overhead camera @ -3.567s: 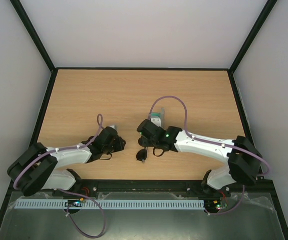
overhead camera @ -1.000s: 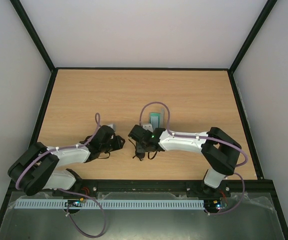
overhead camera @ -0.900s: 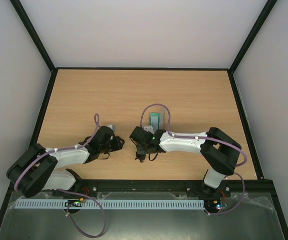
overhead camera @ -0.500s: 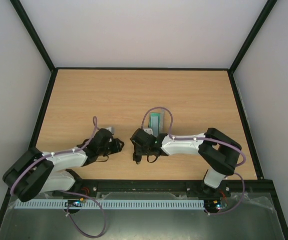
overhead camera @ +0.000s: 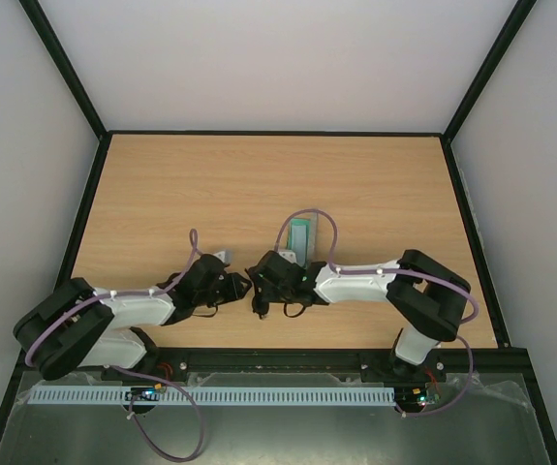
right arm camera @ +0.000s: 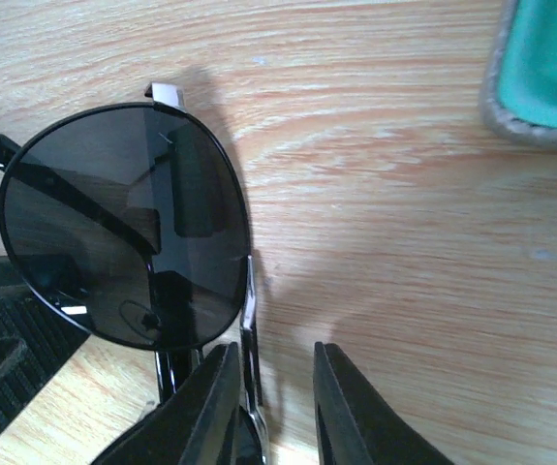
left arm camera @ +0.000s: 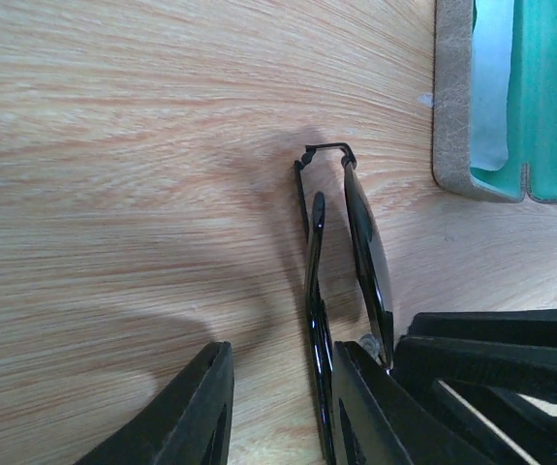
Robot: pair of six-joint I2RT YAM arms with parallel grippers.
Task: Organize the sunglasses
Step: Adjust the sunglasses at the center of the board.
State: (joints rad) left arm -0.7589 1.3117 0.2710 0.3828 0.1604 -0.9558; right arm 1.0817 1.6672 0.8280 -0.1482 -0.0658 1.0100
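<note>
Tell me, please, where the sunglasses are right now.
The right wrist view shows the sunglasses at its left, beside the right end effector, with the green-lined case at upper right.

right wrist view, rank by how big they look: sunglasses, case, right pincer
1. sunglasses: the round dark lens fills much of the left.
2. right pincer: its two black fingers show at the bottom.
3. case: only a corner of the case shows.

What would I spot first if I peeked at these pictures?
The big round dark lens of the sunglasses fills the left of the right wrist view, against the wooden table. From above, the left arm and the right arm reach toward them from both sides, and a grey case with a green inside sits open just beyond.
</note>
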